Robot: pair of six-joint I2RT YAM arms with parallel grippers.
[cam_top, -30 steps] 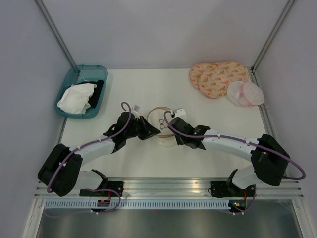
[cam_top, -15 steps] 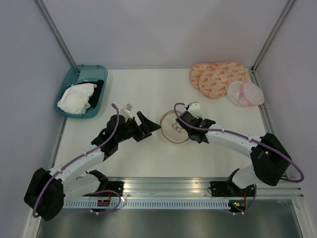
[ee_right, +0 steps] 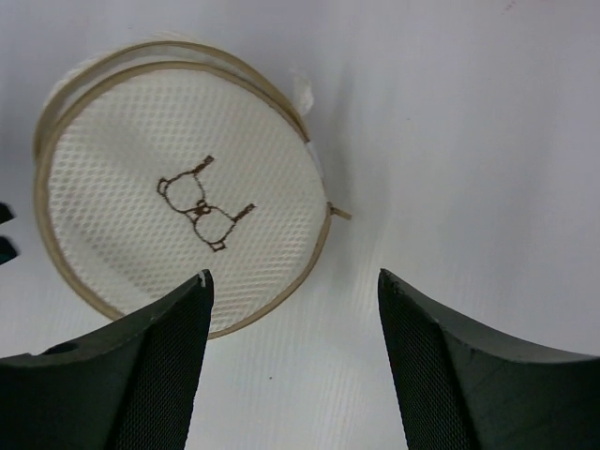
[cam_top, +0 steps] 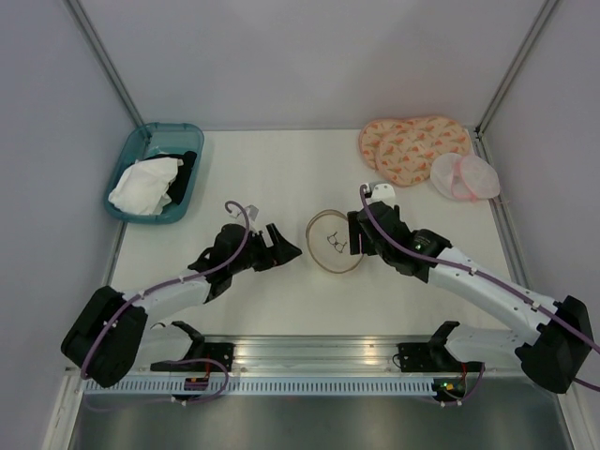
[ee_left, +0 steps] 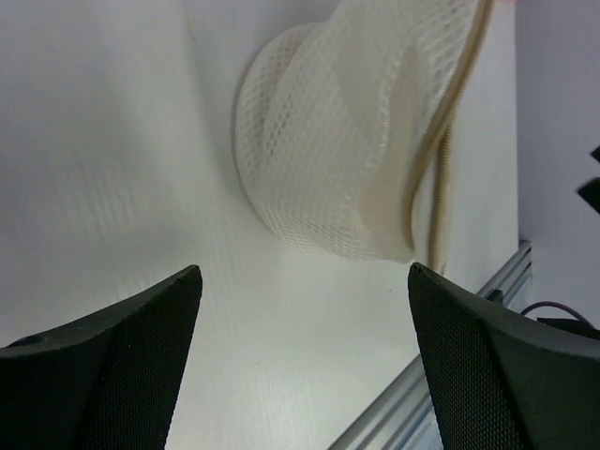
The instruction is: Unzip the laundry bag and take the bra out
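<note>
Both tools have backed off the laundry bag (cam_top: 332, 242). The left tool (cam_top: 284, 246) and right tool (cam_top: 355, 236) now flank it, jaws apart, holding nothing. The bag lies icon-up at mid-desk (cam_top: 281, 173), zip apparently closed, no bra visible. Unzipping is judged not yet started.

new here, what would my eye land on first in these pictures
The round cream laundry bag with its black bra icon lies centrally between the open left gripper and open right gripper, neither gripping it. Next come the teal tray holding a white cloth at far left and the pink-orange pad at far right.
</note>
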